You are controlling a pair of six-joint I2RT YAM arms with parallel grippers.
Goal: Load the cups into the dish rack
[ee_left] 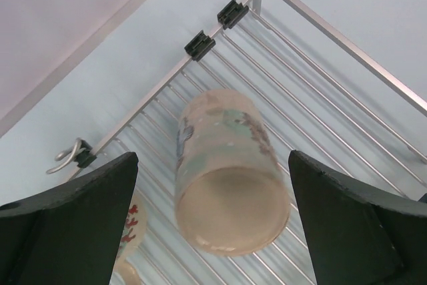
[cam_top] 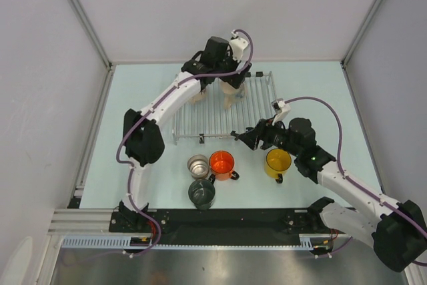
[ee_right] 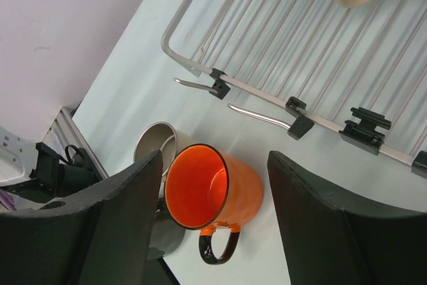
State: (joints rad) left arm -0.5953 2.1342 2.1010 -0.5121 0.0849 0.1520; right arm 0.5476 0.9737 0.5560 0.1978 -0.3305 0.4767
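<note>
The silver wire dish rack (cam_top: 213, 121) lies mid-table. Two cream cups stand on its far part. One cream cup (ee_left: 230, 171) is upside down, its base towards the camera, and sits between the wide-open fingers of my left gripper (ee_left: 213, 221) without touching them. The other cream cup (ee_left: 130, 225), with a red print, shows beside the left finger. In front of the rack stand the orange cup (ee_right: 213, 188), the steel cup (cam_top: 198, 165), the dark cup (cam_top: 201, 193) and the yellow cup (cam_top: 278, 163). My right gripper (ee_right: 215, 165) hovers open by the rack's near rail, holding nothing.
Black clips (ee_right: 363, 131) and thin wire hooks (ee_right: 260, 117) stick out from the rack's near rail, close to the right gripper. White walls enclose the table at the left, back and right. The steel cup (ee_right: 153, 148) stands right beside the orange one.
</note>
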